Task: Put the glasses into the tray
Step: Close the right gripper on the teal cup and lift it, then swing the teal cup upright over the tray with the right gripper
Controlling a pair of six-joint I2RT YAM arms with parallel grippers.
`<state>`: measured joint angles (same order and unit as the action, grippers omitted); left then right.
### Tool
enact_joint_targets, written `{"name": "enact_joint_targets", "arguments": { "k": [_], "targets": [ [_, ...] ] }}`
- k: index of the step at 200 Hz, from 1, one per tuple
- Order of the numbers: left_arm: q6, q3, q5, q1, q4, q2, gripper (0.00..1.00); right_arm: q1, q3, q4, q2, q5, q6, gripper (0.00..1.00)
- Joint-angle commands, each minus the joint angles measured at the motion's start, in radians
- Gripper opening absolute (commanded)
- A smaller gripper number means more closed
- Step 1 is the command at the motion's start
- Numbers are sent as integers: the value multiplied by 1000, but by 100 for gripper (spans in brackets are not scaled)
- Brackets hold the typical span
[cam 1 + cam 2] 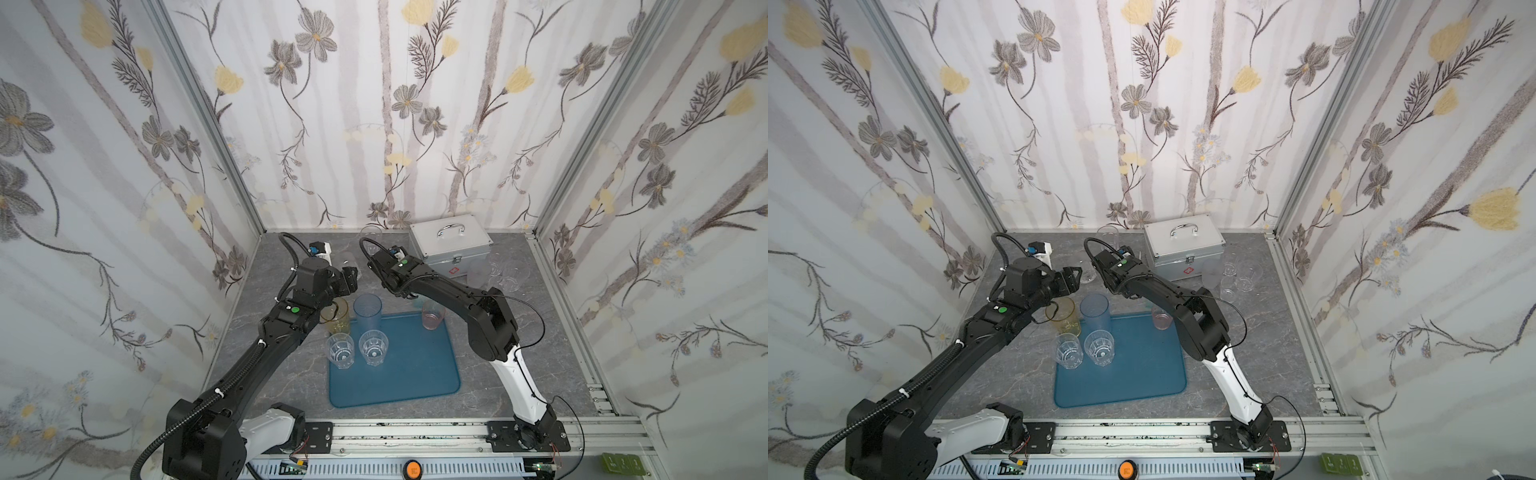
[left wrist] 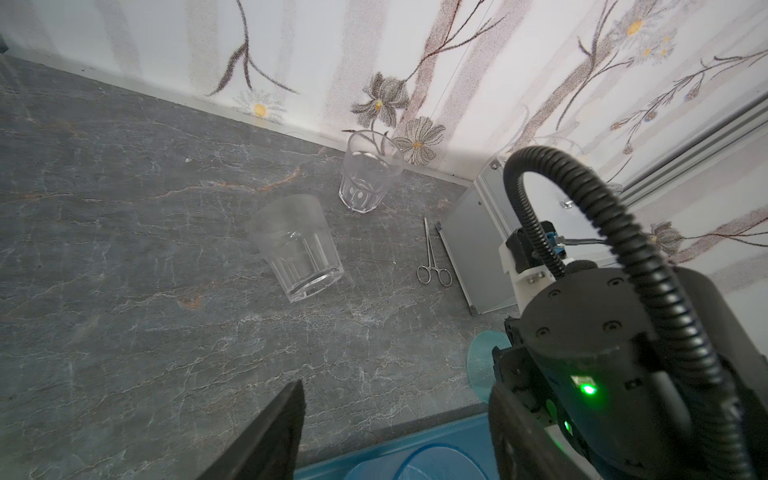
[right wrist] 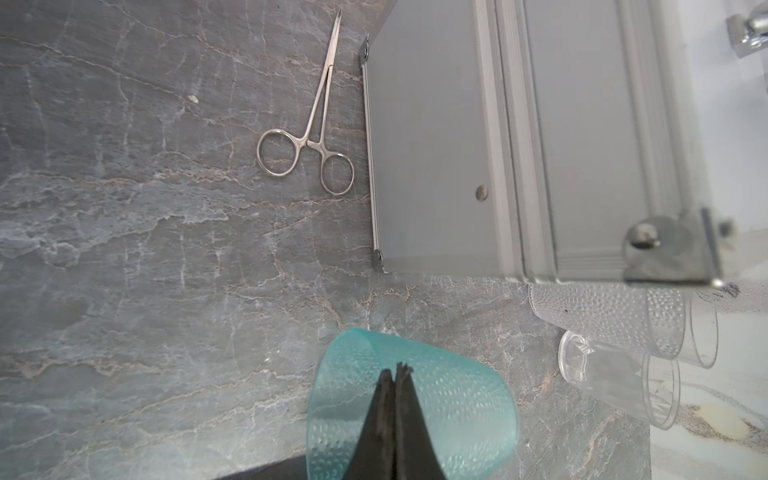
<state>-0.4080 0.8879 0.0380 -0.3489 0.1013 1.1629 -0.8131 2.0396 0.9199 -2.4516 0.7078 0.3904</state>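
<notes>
My right tool is pinched shut on nothing in front of the teal glass, while my left tool hangs wide and empty.

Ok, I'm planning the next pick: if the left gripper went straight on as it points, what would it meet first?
Likely the nearer clear tumbler, ahead of the open left gripper; a second clear tumbler stands beyond it. Depth is uncertain.

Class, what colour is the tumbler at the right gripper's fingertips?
Translucent teal tumbler, dimpled; best seen in the right wrist view.
</notes>
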Motion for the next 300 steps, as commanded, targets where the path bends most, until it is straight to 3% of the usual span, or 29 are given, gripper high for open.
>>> {"name": "enact_joint_targets", "arguments": {
  "k": [1, 19, 54, 123, 188, 203, 228, 300],
  "targets": [
    [0, 2, -13, 2, -31, -2, 72, -1, 4, -4, 29, -61, 3, 23],
    [0, 2, -14, 2, -32, 1, 72, -1, 1, 28, 20, -54, 39, 41],
    [4, 0, -5, 4, -35, 9, 73, 11, -24, 25, -9, -51, 87, 49],
    [17, -6, 6, 13, -40, 11, 73, 24, -20, 89, -103, 63, 111, 44],
    [28, -15, 9, 26, -43, -3, 73, 28, -12, 122, -109, 136, 96, 25],
    [28, -19, 10, 28, -45, -8, 73, 28, -9, 141, -96, 120, 90, 29],
    [29, -29, 12, 32, -46, -9, 73, 20, -8, 173, -68, 110, 85, 44],
    [44, -41, 30, 48, -58, -12, 74, 37, -56, 232, -60, 145, 112, 43]
  ]
}}
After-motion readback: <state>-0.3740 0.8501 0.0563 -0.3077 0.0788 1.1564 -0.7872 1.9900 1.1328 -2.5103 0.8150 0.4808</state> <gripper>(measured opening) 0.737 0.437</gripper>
